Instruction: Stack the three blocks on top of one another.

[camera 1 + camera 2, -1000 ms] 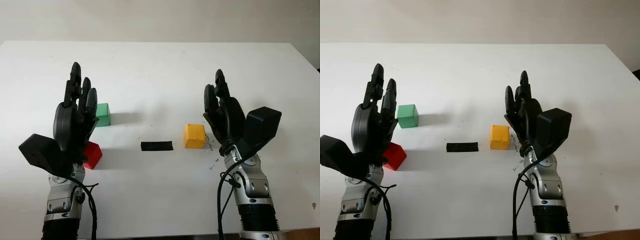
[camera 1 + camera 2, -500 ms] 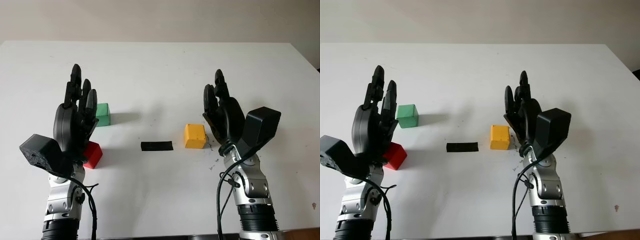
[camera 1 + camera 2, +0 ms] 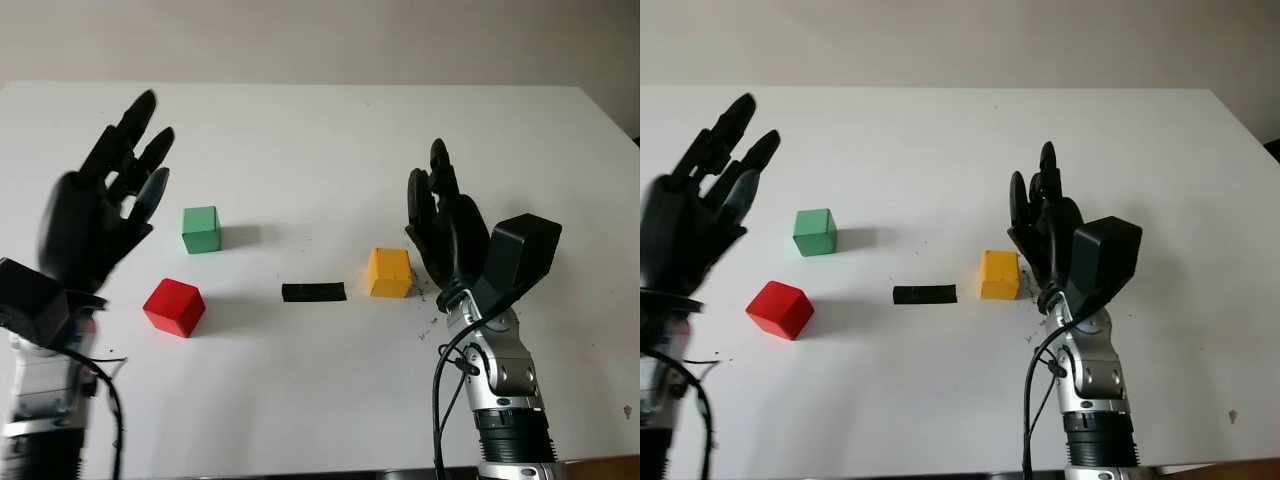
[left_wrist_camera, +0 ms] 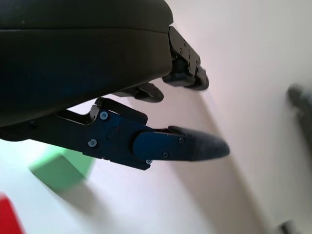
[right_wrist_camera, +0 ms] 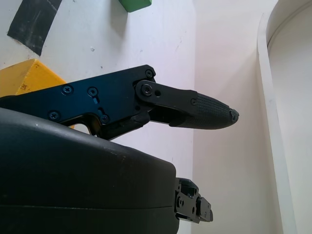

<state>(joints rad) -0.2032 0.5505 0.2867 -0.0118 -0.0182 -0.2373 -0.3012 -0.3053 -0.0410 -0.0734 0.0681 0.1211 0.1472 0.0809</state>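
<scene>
White table [image 3: 320, 130] runs nearly edge to edge, with a plain wall behind its far edge and the right edge showing at about 2 o'clock. All three blocks sit flat and well apart from each other, nothing stacked yet. Green block [image 3: 201, 229] is at roughly 10 o'clock from the table's middle, red block [image 3: 174, 307] at about 8 o'clock nearer the robot, and yellow block [image 3: 389, 272] at 4 o'clock, with a strip of black tape [image 3: 314, 292] between red and yellow. Left hand [image 3: 100, 215] is up in the air out at 9 o'clock, open, holding nothing, off to the left of green and red. Right hand [image 3: 445, 235] is open too, empty, just beside the yellow block's right side. Plenty of bare table toward the far edge.
</scene>
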